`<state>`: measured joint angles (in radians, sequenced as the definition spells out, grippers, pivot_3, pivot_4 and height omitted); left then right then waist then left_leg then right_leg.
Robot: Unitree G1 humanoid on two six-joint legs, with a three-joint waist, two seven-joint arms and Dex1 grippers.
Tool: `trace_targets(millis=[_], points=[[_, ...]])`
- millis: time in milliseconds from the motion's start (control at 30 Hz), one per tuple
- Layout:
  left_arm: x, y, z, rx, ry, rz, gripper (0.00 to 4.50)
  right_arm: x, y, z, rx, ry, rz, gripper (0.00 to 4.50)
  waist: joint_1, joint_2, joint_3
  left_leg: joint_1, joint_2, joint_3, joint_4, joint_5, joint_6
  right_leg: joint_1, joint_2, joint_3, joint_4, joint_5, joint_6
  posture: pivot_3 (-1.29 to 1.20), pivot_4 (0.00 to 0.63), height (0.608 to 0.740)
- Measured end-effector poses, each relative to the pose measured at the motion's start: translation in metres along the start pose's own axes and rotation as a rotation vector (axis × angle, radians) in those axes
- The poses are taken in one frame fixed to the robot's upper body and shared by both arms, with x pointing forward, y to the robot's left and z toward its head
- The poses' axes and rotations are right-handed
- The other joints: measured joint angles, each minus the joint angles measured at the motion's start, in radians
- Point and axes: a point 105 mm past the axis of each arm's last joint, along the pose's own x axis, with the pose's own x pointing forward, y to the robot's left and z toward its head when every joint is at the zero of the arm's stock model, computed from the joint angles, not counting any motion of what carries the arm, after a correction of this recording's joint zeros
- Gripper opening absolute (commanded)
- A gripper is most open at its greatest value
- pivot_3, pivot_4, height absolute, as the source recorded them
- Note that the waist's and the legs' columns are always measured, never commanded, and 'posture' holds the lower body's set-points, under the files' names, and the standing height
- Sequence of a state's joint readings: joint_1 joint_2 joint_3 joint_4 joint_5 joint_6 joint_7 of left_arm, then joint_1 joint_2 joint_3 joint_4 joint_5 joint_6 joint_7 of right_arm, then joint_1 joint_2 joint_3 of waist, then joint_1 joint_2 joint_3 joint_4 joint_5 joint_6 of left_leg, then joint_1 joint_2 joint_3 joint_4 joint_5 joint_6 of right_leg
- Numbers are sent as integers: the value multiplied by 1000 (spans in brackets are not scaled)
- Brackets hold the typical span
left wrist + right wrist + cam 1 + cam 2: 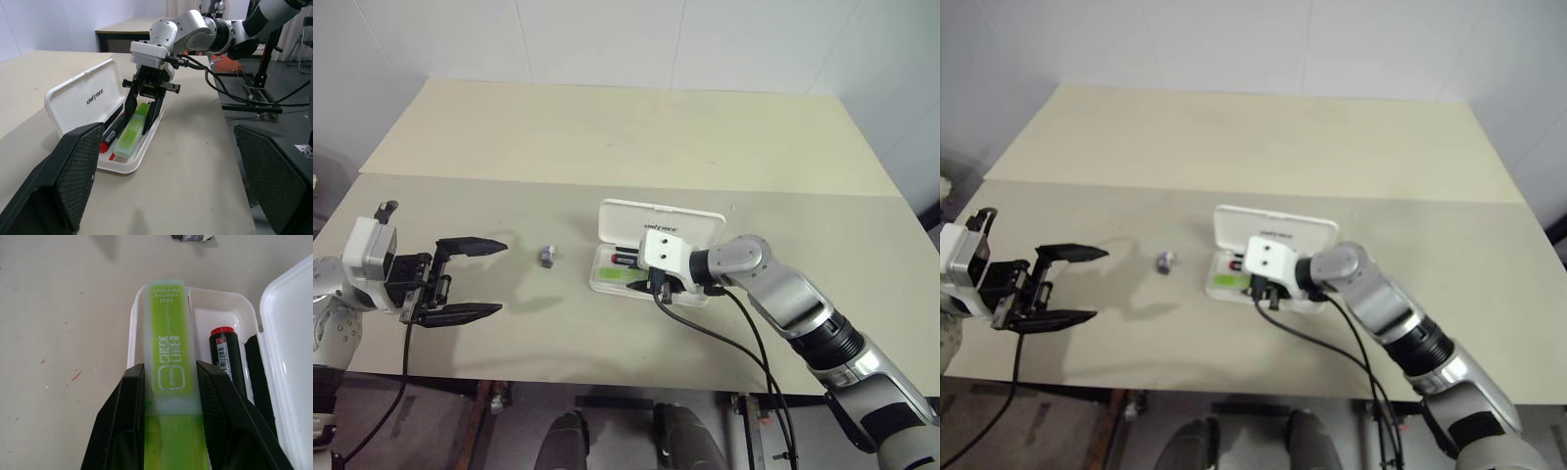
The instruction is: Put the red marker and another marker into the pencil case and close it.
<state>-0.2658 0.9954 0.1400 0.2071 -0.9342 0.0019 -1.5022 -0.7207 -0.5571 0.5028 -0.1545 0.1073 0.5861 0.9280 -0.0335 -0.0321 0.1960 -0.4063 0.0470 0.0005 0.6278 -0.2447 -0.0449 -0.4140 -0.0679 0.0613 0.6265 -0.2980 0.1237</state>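
The white pencil case (pixel 666 217) lies open at mid-table, its lid (pixel 83 100) standing up at the back. The red marker (pixel 226 355) lies inside the tray (pixel 215 297) along the lid side. My right gripper (pixel 168 369) is shut on the lime-green highlighter (pixel 132 132), the other marker. It holds the highlighter tilted over the tray, the low end reaching the case's short end wall. My left gripper (pixel 501 276) hangs open with nothing between its fingers. It is well to the left of the case and pointing toward it.
A tiny grey object (pixel 546 256) lies on the table between my left gripper and the case. The right arm's black cable (pixel 705 328) trails from the wrist over the table's front edge. Bare tabletop stretches behind the case.
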Motion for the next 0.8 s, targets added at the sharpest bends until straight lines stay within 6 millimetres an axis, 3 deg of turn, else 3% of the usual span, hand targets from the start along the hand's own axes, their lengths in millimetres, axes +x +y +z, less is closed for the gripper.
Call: trace_targets(millis=[267, 567, 700, 800], points=[[1, 0, -1, -2, -5, 0, 4500, 0, 3, -1, -1, 3, 11, 4451, 0, 0, 0, 0, 1, 0, 0, -1, -2, 0, 2, 0, 0, 0, -1, 0, 150, 740], [5, -1, -2, 5, -33, -5, 4500, -16, 12, 17, 2, -65, 65, 4451, 3, 0, 0, 0, 2, 0, 1, -2, -3, 0, 2, 0, 0, -1, -1, 0, 150, 740], [15, -13, -4, 27, -50, -37, 4500, -40, 20, 29, 50, -129, 130, 4451, 5, 0, 0, 0, 3, 0, 1, -2, -4, 0, 2, 0, -1, -1, -1, 0, 150, 740], [22, -22, -4, 53, -60, 2, 4500, -65, 16, 36, 119, -215, 103, 4451, 3, 0, 0, 0, 3, 0, 1, -3, -4, 0, 2, 1, -1, -1, -1, 0, 150, 740]])
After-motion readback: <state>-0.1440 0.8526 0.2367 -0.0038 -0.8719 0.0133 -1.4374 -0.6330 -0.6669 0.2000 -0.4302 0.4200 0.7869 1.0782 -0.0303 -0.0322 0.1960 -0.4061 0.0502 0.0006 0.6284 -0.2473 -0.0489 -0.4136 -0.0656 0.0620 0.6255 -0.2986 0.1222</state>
